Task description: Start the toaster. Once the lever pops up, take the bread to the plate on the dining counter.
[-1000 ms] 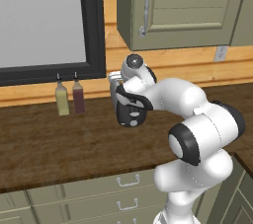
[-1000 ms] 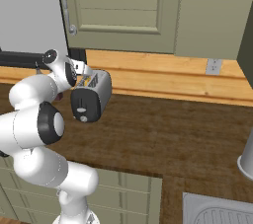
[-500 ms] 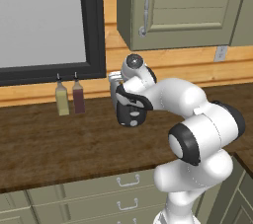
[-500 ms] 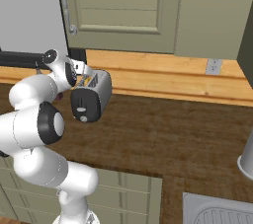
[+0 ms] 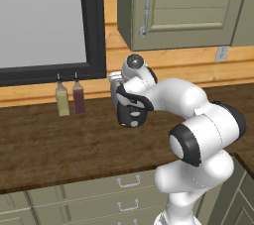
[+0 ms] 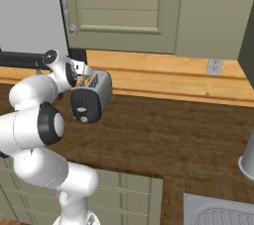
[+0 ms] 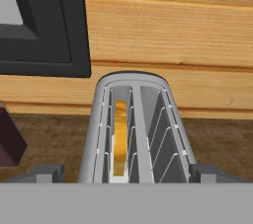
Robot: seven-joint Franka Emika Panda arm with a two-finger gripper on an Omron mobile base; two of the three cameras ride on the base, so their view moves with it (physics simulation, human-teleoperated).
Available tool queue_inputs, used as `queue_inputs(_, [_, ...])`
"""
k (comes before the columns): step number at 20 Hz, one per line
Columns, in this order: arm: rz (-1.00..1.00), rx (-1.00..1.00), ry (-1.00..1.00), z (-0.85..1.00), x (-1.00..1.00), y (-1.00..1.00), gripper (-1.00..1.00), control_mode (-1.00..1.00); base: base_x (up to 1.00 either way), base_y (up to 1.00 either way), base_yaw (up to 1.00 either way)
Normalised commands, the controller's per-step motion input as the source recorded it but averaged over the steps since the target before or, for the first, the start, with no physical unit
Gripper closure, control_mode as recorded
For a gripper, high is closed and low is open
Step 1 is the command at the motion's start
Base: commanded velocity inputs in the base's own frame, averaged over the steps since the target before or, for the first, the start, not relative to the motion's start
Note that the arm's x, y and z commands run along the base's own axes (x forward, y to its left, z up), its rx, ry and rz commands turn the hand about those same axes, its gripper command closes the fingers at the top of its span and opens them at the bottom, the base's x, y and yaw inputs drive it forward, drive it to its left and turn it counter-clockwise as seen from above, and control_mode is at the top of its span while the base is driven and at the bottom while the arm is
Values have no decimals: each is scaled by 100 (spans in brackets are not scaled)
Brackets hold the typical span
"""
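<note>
Worktop (image 6: 163, 135) dark wood, plank wall behind; toaster (image 6: 92, 95) holds bread (image 7: 120, 136); tool (image 7: 126, 172) spread above.

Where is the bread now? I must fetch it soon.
The bread stands in the toaster's left slot in the hand view, before the wooden wall.

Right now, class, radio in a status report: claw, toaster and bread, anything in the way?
Claw open, above the toaster. Bread down in one slot, the other slot empty. Two bottles beside the toaster, not in the way.
</note>
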Motion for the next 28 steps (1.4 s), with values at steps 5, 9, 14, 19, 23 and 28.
queue_inputs(5, [0,0,0,0,0,0,-100,-100,0,0,0])
queue_inputs(9, [0,0,0,0,0,0,-100,-100,0,0,0])
queue_inputs(14, [0,0,0,0,0,0,-100,-100,0,0,0])
queue_inputs(19, [0,0,0,0,0,0,-100,-100,0,0,0])
queue_inputs(23, [0,0,0,0,0,0,-100,-100,0,0,0])
queue_inputs(28, [0,0,0,0,0,0,-100,-100,0,0,0])
